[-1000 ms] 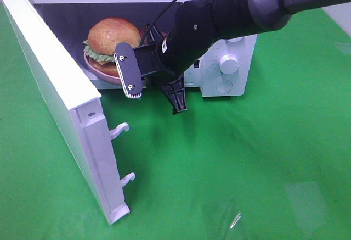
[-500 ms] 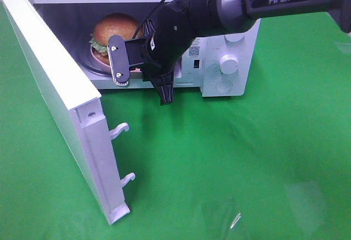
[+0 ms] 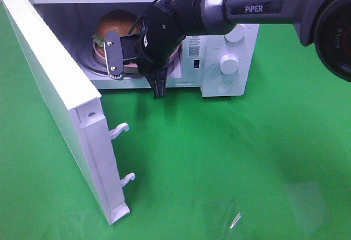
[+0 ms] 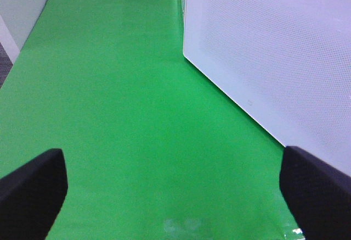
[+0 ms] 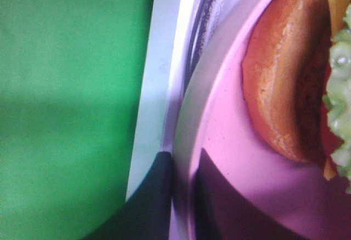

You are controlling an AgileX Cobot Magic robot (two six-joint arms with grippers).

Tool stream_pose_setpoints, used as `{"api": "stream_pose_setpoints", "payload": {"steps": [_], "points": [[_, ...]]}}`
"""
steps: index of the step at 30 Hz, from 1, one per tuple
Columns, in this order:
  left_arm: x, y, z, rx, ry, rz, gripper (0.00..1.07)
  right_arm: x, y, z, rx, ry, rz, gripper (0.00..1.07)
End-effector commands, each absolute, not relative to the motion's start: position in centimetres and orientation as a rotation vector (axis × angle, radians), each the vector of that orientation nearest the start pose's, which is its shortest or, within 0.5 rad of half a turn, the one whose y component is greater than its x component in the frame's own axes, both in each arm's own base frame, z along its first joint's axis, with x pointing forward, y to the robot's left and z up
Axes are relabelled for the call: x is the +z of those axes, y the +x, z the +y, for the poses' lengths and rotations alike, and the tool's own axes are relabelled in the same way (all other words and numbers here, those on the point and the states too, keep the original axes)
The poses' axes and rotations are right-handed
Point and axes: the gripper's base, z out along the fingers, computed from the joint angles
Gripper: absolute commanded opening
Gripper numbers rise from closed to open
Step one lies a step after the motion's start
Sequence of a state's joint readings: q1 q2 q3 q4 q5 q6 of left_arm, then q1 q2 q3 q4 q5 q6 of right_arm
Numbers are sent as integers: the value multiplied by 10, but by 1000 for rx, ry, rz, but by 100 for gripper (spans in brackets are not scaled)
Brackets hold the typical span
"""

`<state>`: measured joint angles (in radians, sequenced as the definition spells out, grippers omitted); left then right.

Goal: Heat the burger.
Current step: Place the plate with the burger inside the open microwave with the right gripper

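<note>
A bright green cloth (image 3: 247, 157) lies underneath everything, evenly lit.

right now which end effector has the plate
The right end effector, shut on the pink plate inside the microwave; the left end effector is open and empty.

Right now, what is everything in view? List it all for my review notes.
microwave: 1, white, at the back of the scene, door open
door: 1, white, swung out on the left of the high view
burger: 1, golden-brown bun with green lettuce, on the plate inside the microwave
pink plate: 1, pink, under the burger
green cloth: 1, green, covering the work surface
right arm: 1, black, reaching into the microwave
right hand: 1, black, shut on the pink plate's rim
left hand: 1, black, open, over the green cloth
</note>
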<state>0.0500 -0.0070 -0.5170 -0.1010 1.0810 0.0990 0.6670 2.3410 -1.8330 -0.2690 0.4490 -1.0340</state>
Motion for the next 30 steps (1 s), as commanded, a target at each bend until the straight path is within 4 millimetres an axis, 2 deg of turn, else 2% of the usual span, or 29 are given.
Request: {"api": "stream_pose_setpoints", "payload": {"steps": [1, 10, 19, 27, 28, 29, 30], "points": [[282, -11, -9, -33, 66, 2007, 100, 161, 421, 318, -430, -1949, 1377, 0], [282, -11, -9, -33, 66, 2007, 100, 159, 416, 330, -416, -1934, 1321, 1], [282, -11, -9, -33, 66, 2007, 100, 159, 416, 331, -415, -1936, 1323, 2], [282, -11, -9, -33, 66, 2007, 100, 159, 415, 330, -411, -1935, 1336, 12], [282, -11, -9, -33, 66, 2007, 100, 158, 415, 330, -406, -1932, 1350, 17], [282, -11, -9, -33, 66, 2007, 100, 158, 415, 330, -406, -1932, 1350, 17], [282, -11, -9, -33, 66, 2007, 100, 157, 415, 329, -402, -1935, 1370, 23]]}}
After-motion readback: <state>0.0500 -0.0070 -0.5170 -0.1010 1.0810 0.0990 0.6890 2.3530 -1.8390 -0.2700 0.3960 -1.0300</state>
